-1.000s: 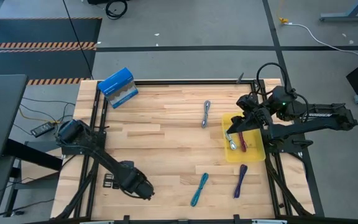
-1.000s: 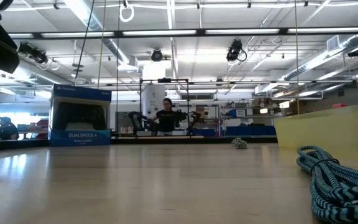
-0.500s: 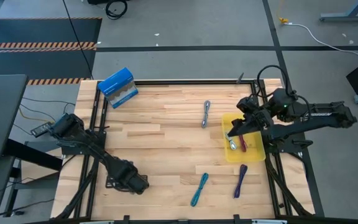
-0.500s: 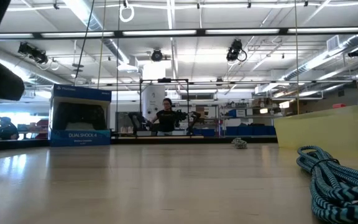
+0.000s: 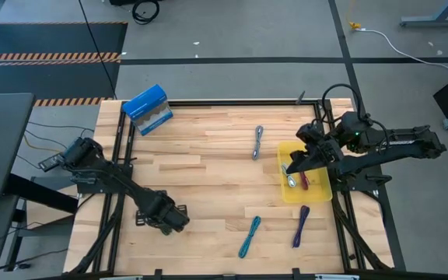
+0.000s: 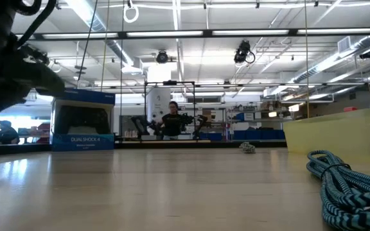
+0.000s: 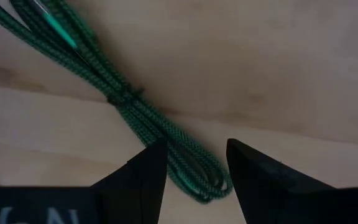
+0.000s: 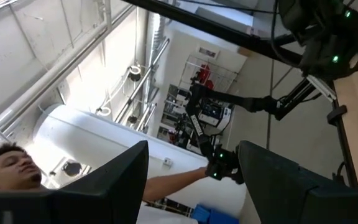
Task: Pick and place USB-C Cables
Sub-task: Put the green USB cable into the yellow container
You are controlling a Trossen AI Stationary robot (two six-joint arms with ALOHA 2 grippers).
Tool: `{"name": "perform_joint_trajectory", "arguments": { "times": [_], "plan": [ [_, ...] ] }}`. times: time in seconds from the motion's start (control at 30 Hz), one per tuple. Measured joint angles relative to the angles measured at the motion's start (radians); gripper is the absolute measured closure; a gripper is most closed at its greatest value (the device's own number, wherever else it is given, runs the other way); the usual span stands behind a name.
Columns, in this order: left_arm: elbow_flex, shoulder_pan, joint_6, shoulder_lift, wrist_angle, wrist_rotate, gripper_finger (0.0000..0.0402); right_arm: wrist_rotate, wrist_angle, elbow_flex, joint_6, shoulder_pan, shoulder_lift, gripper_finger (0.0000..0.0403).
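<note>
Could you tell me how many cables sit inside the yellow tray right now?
2: a maroon cable and a pale one beside it in the yellow tray; the right gripper above may hide more.

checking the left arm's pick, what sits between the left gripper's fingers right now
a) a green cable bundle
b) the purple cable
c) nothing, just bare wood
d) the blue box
a) In the left wrist view the looped end of the green cable bundle lies on the wood in the gap of the left gripper, whose fingers are spread to either side of it.

Green cable (image 7: 135,106) cut off at frame edge; loop end partly behind left gripper fingers (image 7: 143,177).
</note>
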Motion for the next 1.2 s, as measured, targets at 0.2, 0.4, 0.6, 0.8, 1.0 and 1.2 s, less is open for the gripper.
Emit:
{"name": "perform_joint_trajectory", "arguments": {
  "times": [0.2,0.4,0.6,0.8,1.0,1.2],
  "plan": [
    [0.0,0.011,-0.022,0.03,-0.001,0.027,0.0228,-0.055,-0.003,0.0,0.037,0.015,-0.01,0.0147],
    [0.0,0.012,-0.044,0.03,-0.015,0.053,0.0228,-0.081,0.0,0.0,0.042,0.05,-0.024,0.0147],
    [0.035,0.003,-0.048,0.03,-0.048,0.068,0.0227,-0.08,-0.004,0.0,0.044,0.073,-0.031,0.0147],
    [0.068,-0.003,-0.046,0.034,-0.15,0.056,0.0227,-0.08,-0.008,0.0,0.032,0.074,-0.031,0.0147],
    [0.013,-0.015,-0.05,0.034,-0.102,0.1,0.0227,-0.078,-0.009,0.0,0.04,0.075,-0.031,0.0147],
    [-0.017,-0.015,-0.051,0.034,-0.061,0.084,0.0228,-0.072,-0.01,0.0,0.076,0.075,-0.031,0.0147]
  ]
}}
